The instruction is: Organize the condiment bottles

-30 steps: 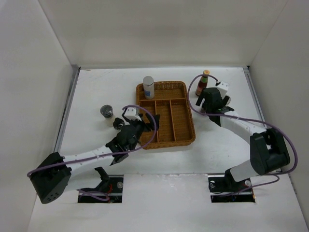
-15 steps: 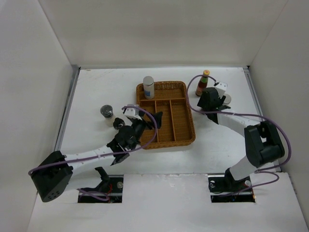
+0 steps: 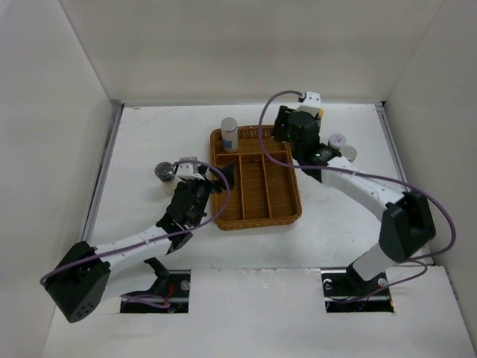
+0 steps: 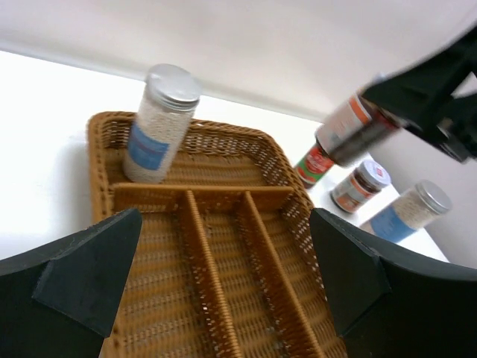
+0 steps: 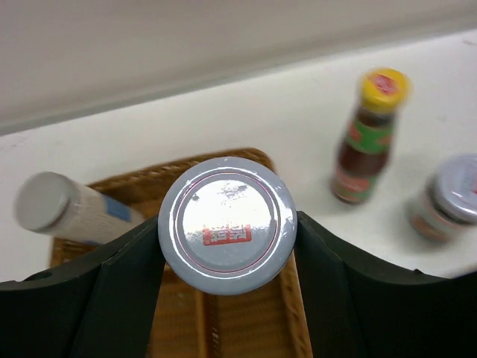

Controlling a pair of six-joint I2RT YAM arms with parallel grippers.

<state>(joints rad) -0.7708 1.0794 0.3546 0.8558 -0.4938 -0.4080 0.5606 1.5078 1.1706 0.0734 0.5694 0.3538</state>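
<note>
**Top, left-wrist and right-wrist views.** The right pincer [image 3: 297, 128] is clenched on a silver-lidded jar [image 5: 227, 224], its fingers flanking the lid. It holds the jar in the air over the far right corner of the wicker tray [image 3: 257, 221].

From the left wrist the jar's long axis appears tilted, base toward the tray and lid up in the pincer. Below and to the jar's left lies the tray's far cross compartment. A white shaker [image 3: 229, 134] stands at its left end — the right end looks unoccupied, as do the three long compartments nearer the arms.

The coming move is probably a descent into one of these; which one cannot be told. It would want the jar brought upright and kept off the woven rim and dividers.

Outside the tray's right rim, on the bench [image 3: 149, 127], are a red sauce bottle [image 5: 369, 138], a short jar [image 4: 358, 186] and a blue-labelled shaker [image 4: 411, 211], all near the carried jar.

The left pincer [image 4: 225, 246] hangs released over the tray's left side. Another jar [image 3: 164, 173] sits just beside that arm — the nearer arm for it.
</note>
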